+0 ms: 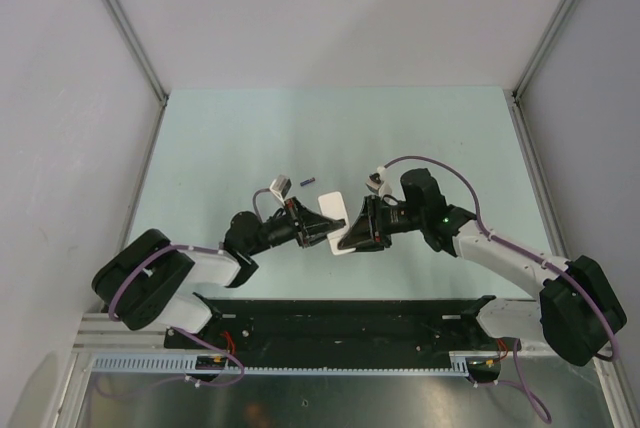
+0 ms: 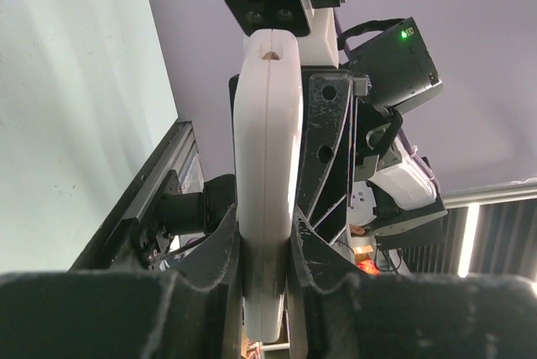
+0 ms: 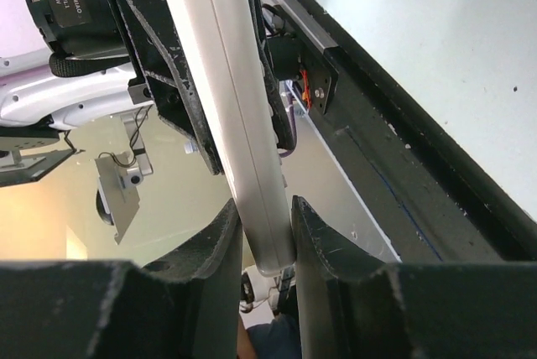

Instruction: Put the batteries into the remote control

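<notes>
The remote control (image 1: 333, 204) shows only its plain white side and is held flat above the table, between both grippers. My left gripper (image 1: 322, 224) is shut on the middle of its long side; in the left wrist view the white edge of the remote control (image 2: 267, 149) stands upright between the pressed fingers of the left gripper (image 2: 265, 223). From the other side my right gripper (image 1: 354, 230) is shut on the same remote control (image 3: 225, 82), whose end is pinched at the right gripper (image 3: 264, 208). One dark purple battery (image 1: 307, 182) lies on the table just behind the left gripper.
The pale green table (image 1: 230, 138) is walled by grey panels at the left, back and right. A black and aluminium rail (image 1: 340, 313) carrying the arm bases runs along the near edge. The right arm's wrist (image 2: 394, 49) is close behind the remote in the left wrist view.
</notes>
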Robot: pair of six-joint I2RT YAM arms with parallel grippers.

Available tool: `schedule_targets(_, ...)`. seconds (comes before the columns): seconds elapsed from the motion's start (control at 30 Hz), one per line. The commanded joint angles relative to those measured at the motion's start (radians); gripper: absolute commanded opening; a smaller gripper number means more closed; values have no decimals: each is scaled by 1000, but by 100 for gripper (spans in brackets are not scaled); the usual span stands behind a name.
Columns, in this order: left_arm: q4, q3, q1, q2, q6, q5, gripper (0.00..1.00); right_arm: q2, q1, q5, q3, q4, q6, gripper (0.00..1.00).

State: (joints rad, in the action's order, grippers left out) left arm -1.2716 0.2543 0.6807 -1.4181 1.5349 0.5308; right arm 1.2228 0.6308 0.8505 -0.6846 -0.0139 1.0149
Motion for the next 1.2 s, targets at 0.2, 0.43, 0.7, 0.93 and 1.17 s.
schedule_targets(0.2, -181, 13, 151, 62, -7, 222, 0, 14, -45, -274, -56, -147, 16, 12)
schedule_targets(0.43, -164, 14, 157, 70, -16, 230, 0, 17, -51, -318, -72, -139, 11, 12)
schedule_targets(0.7, -152, 13, 166, 67, -24, 238, 0, 24, -66, -352, -107, -162, 31, 12)
schedule_targets(0.93, -144, 7, 171, 74, -30, 245, 0, 58, -83, -357, -150, -167, 34, 13)
schedule_targets(1.17, -135, 3, 172, 79, -36, 258, 0, 89, -85, -355, -168, -186, 42, 17)
